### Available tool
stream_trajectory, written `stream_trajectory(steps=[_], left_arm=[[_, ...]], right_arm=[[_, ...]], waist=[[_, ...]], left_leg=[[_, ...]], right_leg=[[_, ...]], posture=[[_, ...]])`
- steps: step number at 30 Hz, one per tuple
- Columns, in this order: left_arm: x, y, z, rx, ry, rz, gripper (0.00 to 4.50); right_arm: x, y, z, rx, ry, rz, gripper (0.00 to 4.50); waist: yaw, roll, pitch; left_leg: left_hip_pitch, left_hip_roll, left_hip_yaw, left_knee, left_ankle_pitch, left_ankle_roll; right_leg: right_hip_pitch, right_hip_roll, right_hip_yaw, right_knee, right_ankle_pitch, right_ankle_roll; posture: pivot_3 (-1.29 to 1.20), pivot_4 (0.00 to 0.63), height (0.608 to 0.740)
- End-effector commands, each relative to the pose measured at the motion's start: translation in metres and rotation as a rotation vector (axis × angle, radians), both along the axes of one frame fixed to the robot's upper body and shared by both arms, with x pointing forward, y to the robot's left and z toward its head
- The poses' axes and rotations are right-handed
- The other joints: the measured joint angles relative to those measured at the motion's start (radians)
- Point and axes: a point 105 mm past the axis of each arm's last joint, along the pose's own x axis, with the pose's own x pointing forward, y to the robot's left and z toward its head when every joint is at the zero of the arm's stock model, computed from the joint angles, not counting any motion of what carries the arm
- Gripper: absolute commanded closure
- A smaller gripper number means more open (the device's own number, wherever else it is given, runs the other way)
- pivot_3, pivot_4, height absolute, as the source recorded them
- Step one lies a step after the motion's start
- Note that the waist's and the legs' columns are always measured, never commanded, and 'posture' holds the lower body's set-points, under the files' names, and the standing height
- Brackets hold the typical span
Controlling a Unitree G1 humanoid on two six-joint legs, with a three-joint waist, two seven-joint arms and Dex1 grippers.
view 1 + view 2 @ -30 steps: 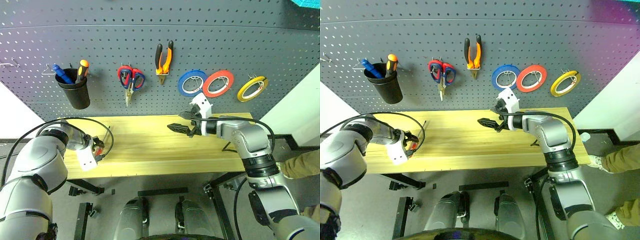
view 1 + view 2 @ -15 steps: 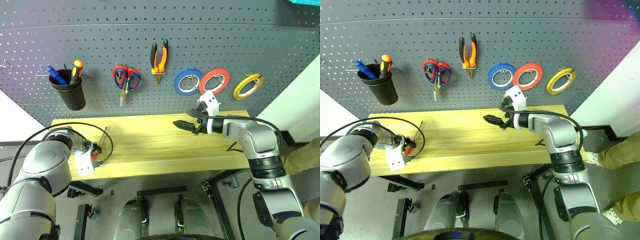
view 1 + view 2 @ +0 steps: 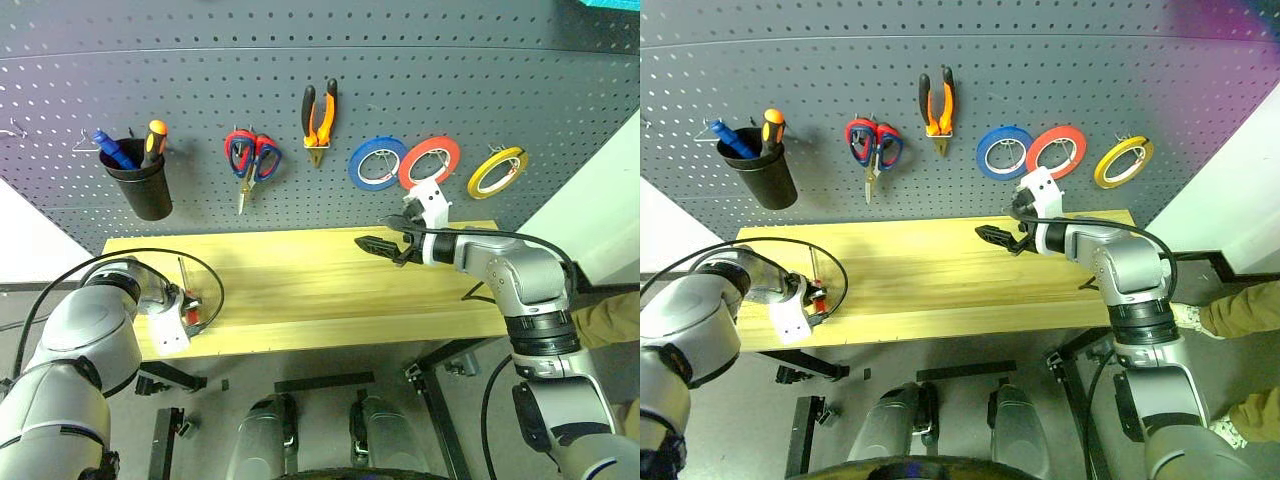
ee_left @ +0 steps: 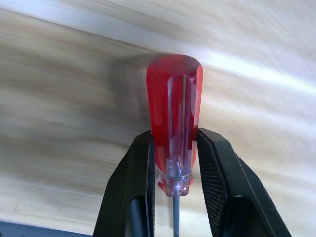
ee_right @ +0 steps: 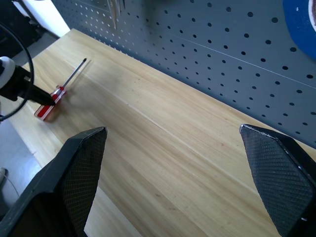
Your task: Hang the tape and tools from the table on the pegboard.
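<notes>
one slim, light screwdriver (image 4: 174, 118) is being pinched at its slick, hard red handle by the left gripper (image 4: 174, 163) on the table (image 3: 320, 290); the right gripper (image 5: 177, 182) is being held wide, empty.

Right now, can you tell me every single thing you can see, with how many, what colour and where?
Pegboard: 1, dark grey, on the wall behind the table.
Table: 1, light wood.
Screwdriver: 1, red handle, at the table's left end, between the left gripper's fingers.
Cup: 1, black, hung on the pegboard's left, with a blue tool and an orange-and-black handle inside.
Scissors: 1, red handles, on the pegboard.
Pliers: 1, orange and black, on the pegboard.
Tape rolls: 3 on the pegboard, blue, red, yellow.
Left gripper: 1, black, closed on the screwdriver.
Right gripper: 1, black, open above the table.
</notes>
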Motion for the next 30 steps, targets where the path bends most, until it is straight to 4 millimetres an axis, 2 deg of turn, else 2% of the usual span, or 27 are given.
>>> stream_trajectory(steps=[1, 5, 10, 13, 14, 16, 17, 18, 20, 22, 24, 27, 30], left_arm=[[0.004, -0.045, 0.03, -0.395, 0.073, 0.177, 3.61], [-0.004, -0.061, 0.057, -0.69, 0.178, 0.259, 3.61], [-0.003, -0.053, 0.081, -0.889, 0.277, 0.408, 3.61], [-0.012, -0.055, 0.104, -1.035, 0.379, 0.45, 3.61], [-0.016, -0.059, 0.115, -1.101, 0.41, 0.459, 3.61], [-0.018, -0.068, 0.152, -1.353, 0.484, 0.531, 3.61], [-0.023, -0.068, 0.174, -1.499, 0.569, 0.587, 3.61], [-0.028, -0.069, 0.187, -1.577, 0.643, 0.628, 3.61], [-0.047, -0.063, 0.194, -1.648, 0.74, 0.708, 3.61], [-0.055, -0.056, 0.197, -1.708, 0.778, 0.783, 3.61], [-0.057, -0.051, 0.204, -1.785, 0.779, 0.819, 3.61], [-0.061, -0.043, 0.211, -1.887, 0.791, 0.862, 3.61], [-0.056, -0.034, 0.212, -1.972, 0.728, 0.919, 3.61]], right_arm=[[-0.002, 0.001, 0.031, 0.036, -0.118, 0.048, 0.0], [-0.014, 0.006, 0.043, 0.074, -0.152, 0.134, 0.0], [-0.021, 0.006, 0.048, 0.08, -0.179, 0.197, 0.0], [-0.024, 0.006, 0.054, 0.098, -0.207, 0.223, 0.0], [-0.025, 0.006, 0.056, 0.104, -0.22, 0.232, 0.0], [-0.027, 0.007, 0.064, 0.122, -0.263, 0.253, 0.0], [-0.028, 0.008, 0.068, 0.126, -0.291, 0.268, 0.0], [-0.028, 0.008, 0.071, 0.128, -0.309, 0.278, 0.0], [-0.028, 0.01, 0.076, 0.135, -0.341, 0.299, 0.0], [-0.031, 0.015, 0.081, 0.16, -0.36, 0.334, 0.0], [-0.036, 0.021, 0.086, 0.193, -0.365, 0.376, 0.0], [-0.042, 0.03, 0.095, 0.238, -0.379, 0.428, 0.0], [-0.043, 0.037, 0.099, 0.261, -0.385, 0.467, 0.0]], waist=[[0.003, 0.0, 0.0], [-0.002, 0.0, 0.0], [-0.003, 0.001, 0.0], [-0.002, 0.002, 0.001], [-0.002, 0.002, 0.001], [0.003, 0.002, 0.001], [0.008, 0.002, 0.001], [0.008, 0.002, 0.001], [0.005, 0.002, 0.001], [0.005, 0.006, 0.0], [0.011, 0.007, -0.001], [0.027, 0.007, -0.001], [0.036, 0.007, -0.002]], left_leg=[[0.0, 0.0, 0.0, 0.0, 0.0, 0.0], [0.0, -0.001, 0.0, 0.0, 0.0, 0.0], [0.001, 0.0, 0.0, 0.0, 0.0, 0.0], [0.001, 0.001, 0.0, 0.0, 0.0, 0.0], [0.001, 0.001, 0.0, 0.0, 0.0, -0.001], [0.002, 0.001, -0.001, 0.0, 0.001, -0.001], [0.003, 0.0, -0.001, 0.001, 0.001, 0.0], [0.005, 0.0, -0.002, 0.001, 0.001, 0.0], [0.013, 0.0, -0.003, 0.001, 0.0, 0.0], [0.021, -0.001, -0.002, -0.002, 0.0, 0.0], [0.034, 0.0, -0.001, -0.007, 0.0, -0.001], [0.035, 0.002, -0.002, -0.007, -0.001, -0.005], [0.034, 0.002, -0.002, -0.007, -0.001, -0.005]], right_leg=[[0.0, 0.0, 0.0, 0.0, 0.0, -0.001], [0.001, -0.001, 0.0, -0.001, -0.001, -0.003], [0.001, 0.001, -0.003, 0.0, 0.0, 0.0], [0.002, 0.001, -0.003, 0.001, 0.0, 0.0], [0.002, 0.001, -0.002, 0.001, 0.0, 0.0], [0.004, 0.001, -0.002, 0.0, 0.0, 0.0], [0.006, 0.001, -0.003, 0.0, 0.0, 0.0], [0.009, 0.001, -0.003, 0.0, 0.0, 0.0], [0.017, 0.001, -0.004, -0.001, 0.0, 0.001], [0.024, 0.001, -0.004, -0.003, 0.0, 0.0], [0.035, 0.002, -0.005, -0.007, -0.001, -0.001], [0.034, 0.005, -0.005, -0.009, -0.002, -0.003], [0.032, 0.004, -0.005, -0.011, -0.002, -0.004]], posture=[[-0.04, 0.157, 0.74], [-0.01, 0.147, 0.74], [0.04, 0.138, 0.74], [0.06, 0.129, 0.74], [0.07, 0.124, 0.74], [0.1, 0.113, 0.74], [0.1, 0.113, 0.74], [0.11, 0.108, 0.74], [0.13, 0.098, 0.74], [0.14, 0.094, 0.74], [0.15, 0.084, 0.74], [0.16, 0.078, 0.74], [0.18, 0.069, 0.74]])
